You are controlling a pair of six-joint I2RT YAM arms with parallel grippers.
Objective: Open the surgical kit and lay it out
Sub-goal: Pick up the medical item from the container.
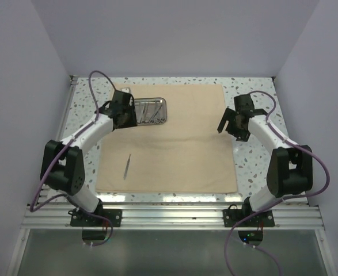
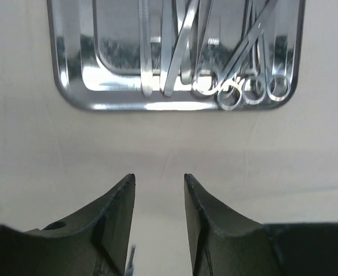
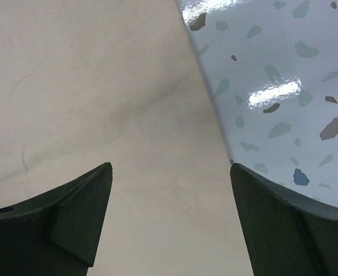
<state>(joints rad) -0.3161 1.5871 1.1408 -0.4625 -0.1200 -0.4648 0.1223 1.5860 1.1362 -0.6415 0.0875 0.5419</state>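
Observation:
The beige cloth wrap (image 1: 174,144) lies spread flat on the table. At its far left corner sits the shiny steel tray (image 1: 163,103), holding tweezers (image 2: 177,52) and ring-handled scissors and forceps (image 2: 255,86). One thin silver instrument (image 1: 127,165) lies alone on the cloth nearer the front. My left gripper (image 1: 128,119) hovers over the cloth just short of the tray's near rim (image 2: 157,106). In the left wrist view its jaws (image 2: 159,178) stand partly open with nothing between them. My right gripper (image 1: 229,129) is wide open above the cloth's right edge (image 3: 206,103), empty (image 3: 169,167).
Speckled terrazzo table (image 3: 284,69) shows around the cloth. Lilac walls close in the left, back and right sides. An aluminium rail (image 1: 169,215) with both arm bases runs along the near edge.

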